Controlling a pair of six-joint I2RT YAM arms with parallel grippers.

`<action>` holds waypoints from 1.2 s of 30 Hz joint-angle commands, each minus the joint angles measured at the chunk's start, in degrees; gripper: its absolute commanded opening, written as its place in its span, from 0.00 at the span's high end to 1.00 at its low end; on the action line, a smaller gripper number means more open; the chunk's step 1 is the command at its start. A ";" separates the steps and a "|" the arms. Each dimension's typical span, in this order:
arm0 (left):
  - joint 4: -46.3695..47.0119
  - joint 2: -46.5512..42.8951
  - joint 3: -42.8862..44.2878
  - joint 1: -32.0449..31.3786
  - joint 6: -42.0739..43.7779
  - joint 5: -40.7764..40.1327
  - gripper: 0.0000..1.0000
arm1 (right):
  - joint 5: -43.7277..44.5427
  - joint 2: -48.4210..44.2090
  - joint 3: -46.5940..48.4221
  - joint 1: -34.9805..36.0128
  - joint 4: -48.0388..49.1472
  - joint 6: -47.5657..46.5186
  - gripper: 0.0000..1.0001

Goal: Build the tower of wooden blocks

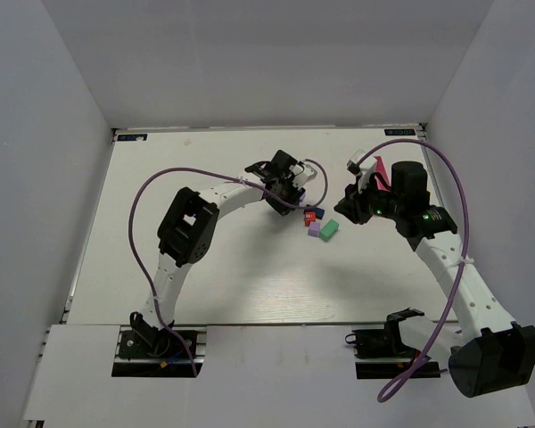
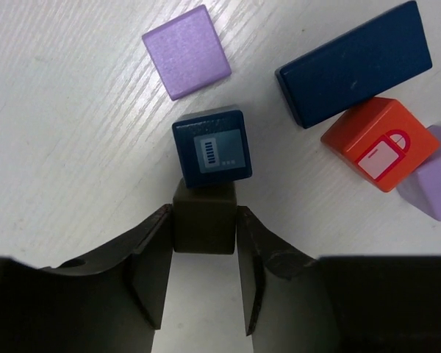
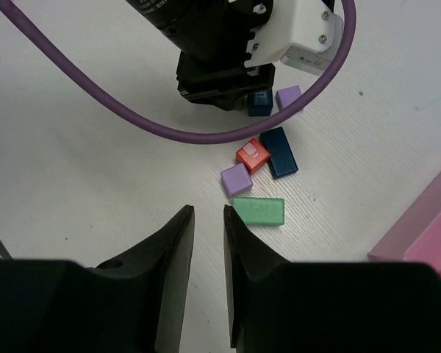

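Dark block (image 2: 203, 232) seemingly pinched; left gripper (image 2: 203, 215) low.

text: none legible | dark blue block (image 2: 211, 151): bars icon | red block (image 2: 380, 143): white pictogram

white arms (image 1: 455, 276) with black joints (image 1: 189, 227) and purple cables (image 1: 143, 192).

Top view overhead, far; wrist views close, downward; all share blocks (image 1: 329, 229).
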 commanded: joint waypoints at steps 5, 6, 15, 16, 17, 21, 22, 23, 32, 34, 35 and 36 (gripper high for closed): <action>-1.08 -0.35 2.85 -0.72 1.17 0.76 0.69 | 0.40 -1.32 -0.44 0.51 2.15 -0.70 0.71; -1.78 -0.96 2.85 -0.72 1.77 0.76 0.71 | 0.40 -1.40 -0.62 0.51 1.97 -0.61 0.71; 0.49 -12.97 -9.60 0.95 12.84 1.99 1.00 | 0.23 -2.19 -0.71 0.51 1.80 -1.05 0.71; 1.37 -14.31 -11.37 0.95 14.33 1.30 1.00 | 0.14 -2.11 -0.62 0.33 1.88 -1.05 0.71; 2.08 -15.54 -13.04 1.47 17.57 1.99 1.00 | 0.05 -2.11 -0.79 0.42 1.80 -1.22 0.71; 3.75 -19.15 -17.36 2.09 23.56 3.13 1.00 | -0.39 -2.37 -0.80 0.24 1.80 -1.05 0.71; 2.88 -19.76 -17.37 2.61 24.71 3.83 1.00 | -0.39 -2.37 -0.88 0.50 2.41 -1.13 0.71; 2.35 -19.77 -16.58 2.62 25.76 3.84 1.00 | -0.39 -2.11 -1.06 0.51 1.80 -1.22 0.71; -6.00 -15.46 -8.67 4.98 34.65 10.16 1.00 | -0.57 -2.46 -1.23 0.51 1.80 -1.57 0.71; -7.48 -13.98 -8.66 5.51 36.76 12.53 1.00 | -0.65 -2.55 -1.24 0.51 1.71 -1.49 0.71; -8.28 -13.97 -7.97 5.52 37.98 13.85 1.00 | -0.65 -2.37 -1.32 0.51 1.71 -1.57 0.71; -8.81 -13.36 -7.96 6.04 39.99 15.77 1.00 | -0.65 -2.29 -1.41 0.42 1.80 -1.58 0.71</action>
